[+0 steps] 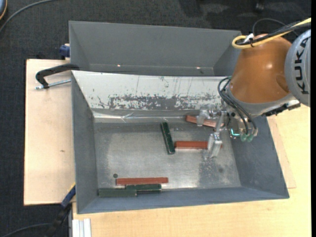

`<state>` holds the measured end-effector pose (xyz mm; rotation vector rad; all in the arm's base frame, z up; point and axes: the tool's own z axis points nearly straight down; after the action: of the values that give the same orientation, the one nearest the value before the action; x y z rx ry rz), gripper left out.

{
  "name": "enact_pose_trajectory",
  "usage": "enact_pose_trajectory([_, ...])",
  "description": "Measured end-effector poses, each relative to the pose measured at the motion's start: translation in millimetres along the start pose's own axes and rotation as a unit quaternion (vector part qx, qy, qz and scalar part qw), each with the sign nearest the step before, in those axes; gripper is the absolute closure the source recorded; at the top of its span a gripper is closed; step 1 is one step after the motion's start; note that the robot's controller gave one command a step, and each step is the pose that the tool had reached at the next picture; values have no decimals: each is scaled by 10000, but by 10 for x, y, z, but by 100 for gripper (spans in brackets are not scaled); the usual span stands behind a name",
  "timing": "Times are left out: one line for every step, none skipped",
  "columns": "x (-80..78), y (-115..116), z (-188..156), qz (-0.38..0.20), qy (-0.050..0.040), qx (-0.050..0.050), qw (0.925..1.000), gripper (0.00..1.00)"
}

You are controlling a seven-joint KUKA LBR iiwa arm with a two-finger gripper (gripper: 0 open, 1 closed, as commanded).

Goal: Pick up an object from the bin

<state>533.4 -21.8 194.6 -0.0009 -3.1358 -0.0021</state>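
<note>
Camera view: the arm [276,78], under its orange cover, reaches in from 3 o'clock over the grey bin [98,147].
Gripper: the gripper [211,131] hangs low at the 3 o'clock side of the floor. Its two metal fingers look spread, one toward 12 and one toward 6, with nothing pinched between them.
Nearest things: a red-brown bar [190,144] lies flat at the floor's centre, its right end just beside the lower finger. A short red-brown piece [194,119] lies by the back wall, just beside the upper finger. A dark green bar [168,138] lies tilted at the red-brown bar's 9 o'clock end.
Rest of bin: a long red-brown strip [142,180] and two shorter dark green bars [129,191] lie side by side along the front wall at 7 o'clock, well apart from the gripper.
Step in hand: judged as the approach; nothing is lifted yet.
Next move: probably centring over one of the nearby red-brown things so that it lies between the fingers, then closing on it and lifting clear of the wall.
</note>
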Motion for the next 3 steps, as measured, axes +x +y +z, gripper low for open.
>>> enact_pose_trajectory([-159,-23,1283,541,-1,-3,9985,0])
enact_pose_trajectory([-166,-18,1277,542,-32,-2,9985,0])
enact_pose_trajectory([-175,-14,1269,543,-43,-1,9985,0])
